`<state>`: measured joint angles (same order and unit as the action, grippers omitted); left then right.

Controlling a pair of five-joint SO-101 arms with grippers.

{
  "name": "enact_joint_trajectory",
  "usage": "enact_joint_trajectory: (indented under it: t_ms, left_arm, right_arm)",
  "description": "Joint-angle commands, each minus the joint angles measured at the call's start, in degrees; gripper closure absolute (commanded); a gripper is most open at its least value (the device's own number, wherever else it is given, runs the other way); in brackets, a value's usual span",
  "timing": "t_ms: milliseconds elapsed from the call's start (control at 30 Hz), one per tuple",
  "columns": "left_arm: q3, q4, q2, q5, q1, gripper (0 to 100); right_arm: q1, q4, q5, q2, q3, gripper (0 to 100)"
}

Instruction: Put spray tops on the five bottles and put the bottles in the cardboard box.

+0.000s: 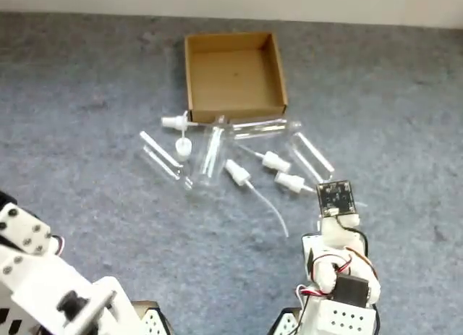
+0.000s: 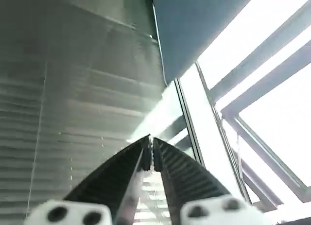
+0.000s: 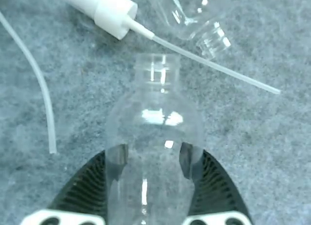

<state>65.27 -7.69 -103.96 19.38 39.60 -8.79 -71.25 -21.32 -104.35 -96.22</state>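
At the near right of the grey tabletop [image 1: 87, 96], the right gripper [image 3: 151, 157] is clamped on a clear bottle [image 3: 154, 113], with one finger against each side of its body. The bottle's threaded neck carries no top and points away from the wrist. Just beyond that neck lies a white spray top [image 3: 99, 6], its thin tube trailing across the tabletop, and near it is the threaded mouth of a second bottle [image 3: 189, 13]. Seen from above, the cardboard box [image 1: 235, 74] sits at the far middle, open side up. Loose bottles [image 1: 208, 158] and more spray tops [image 1: 237, 173] lie scattered just in front of it, between the box and the arms. The left arm [image 1: 43, 277] stands at the near left corner, well apart from them. The left gripper [image 2: 149, 142] has its fingers pressed together and points up toward window frames.
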Motion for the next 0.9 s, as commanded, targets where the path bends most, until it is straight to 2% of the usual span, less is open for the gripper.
enact_joint_trajectory:
  t_ms: [0, 233, 500, 667, 767, 867]
  left_arm:
    - [-2.24, -2.46, 0.13, -0.70, 0.75, 98]
    - [-2.15, -2.46, 0.31, -0.70, 0.66, 75]
    - [-2.24, -2.46, 0.22, -0.70, 1.01, 66]
    - [-2.24, -2.90, 0.22, -0.70, 0.75, 72]
    - [-2.24, -2.90, 0.22, -0.70, 0.75, 83]
    - [-2.24, -2.90, 0.13, -0.70, 0.75, 98]
  right_arm:
    - [-0.04, -0.48, -0.18, -0.92, -9.27, 99.4]
    - [-0.04, -0.48, -0.18, -0.92, -9.27, 99.4]
    - [-0.04, -0.48, -0.18, -0.92, -9.27, 99.4]
    - [-0.04, -0.48, -0.18, -0.92, -9.27, 99.4]
    - [-0.04, -0.48, -0.18, -0.92, -9.27, 99.4]
    - [-0.04, -0.48, -0.18, -0.92, -9.27, 99.4]
